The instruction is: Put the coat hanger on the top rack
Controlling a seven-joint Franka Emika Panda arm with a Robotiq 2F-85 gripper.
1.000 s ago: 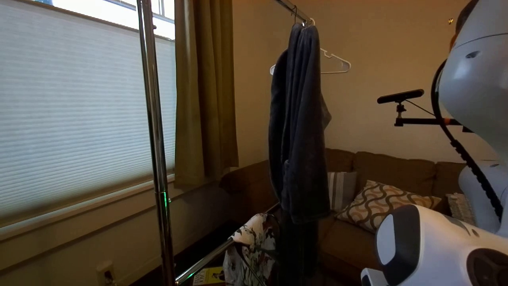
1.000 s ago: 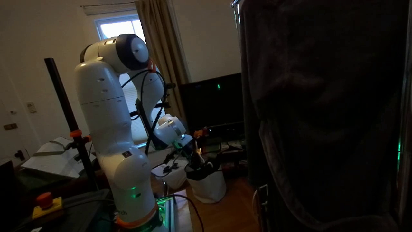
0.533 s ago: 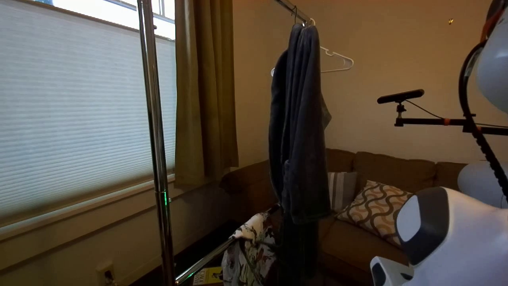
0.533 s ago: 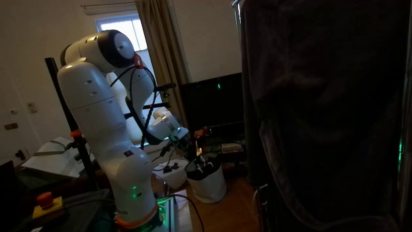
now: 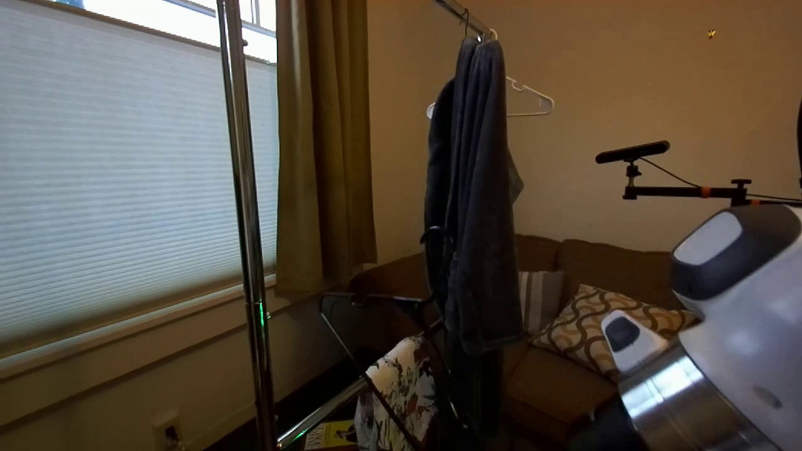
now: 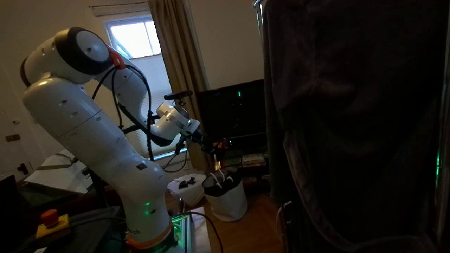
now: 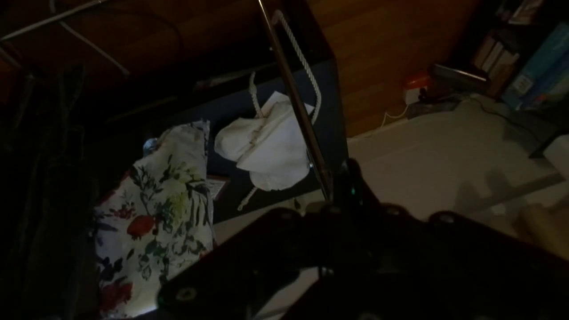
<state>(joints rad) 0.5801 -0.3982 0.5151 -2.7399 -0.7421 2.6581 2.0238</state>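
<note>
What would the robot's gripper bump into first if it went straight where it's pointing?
Probably the dark flat surface, near its edge, just past the gripper in the wrist view. Depth is unclear, though: a slim metal bar beside that line might come first.

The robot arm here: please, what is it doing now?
A robot arm seems to be putting a black coat hanger on a clothes stand. Its gripper looks closed in the wrist view and most likely holds the hanger, though the grip itself is too dark to see. In an exterior view, the hanger is tilted, its hook below the top rail and in front of a grey robe that hangs there. So it is not on the rail yet.
</note>
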